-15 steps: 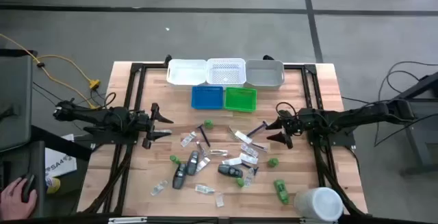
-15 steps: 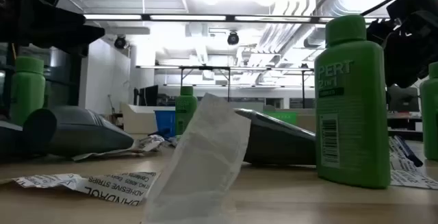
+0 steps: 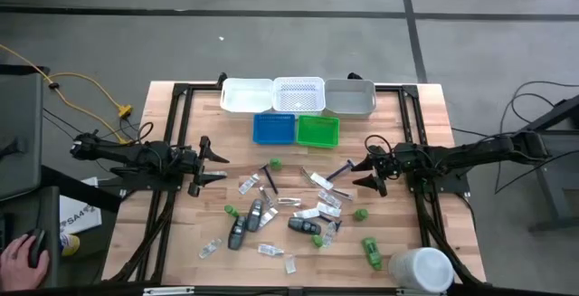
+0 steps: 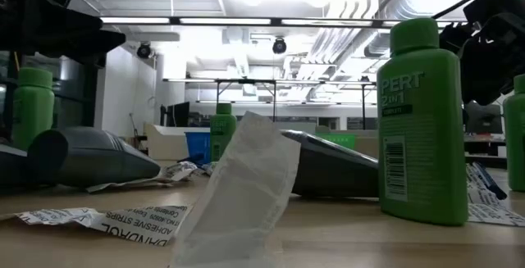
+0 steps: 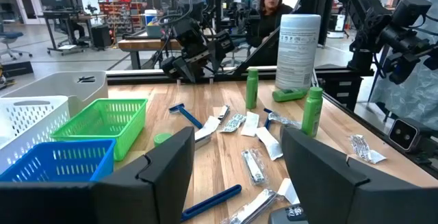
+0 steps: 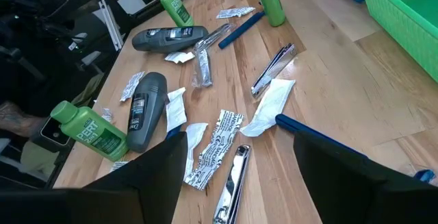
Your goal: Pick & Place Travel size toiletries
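The travel size toiletries [image 3: 289, 214] lie scattered across the lower middle of the high view on the tabletop [image 3: 172, 233], green bottles, dark grey oblong pieces, flat packets and thin sticks crowded together, some touching or overlapping, while the trays [image 3: 297, 106] sit in the upper middle. The likely trouble is that crowding: a descent into the pile could pinch two items at once, or nudge a standing green bottle [image 6: 87, 132] over and send it rolling toward the tabletop edge; the thin flat packets [image 6: 217, 146] may also slip out of a grip because they lie flush on the wood. The left gripper [image 3: 210, 162] hovers at centre left, jaws spread wide and holding nothing. The right gripper [image 3: 360, 174] hovers at centre right beside the pile, jaws likewise wide apart, touching nothing.
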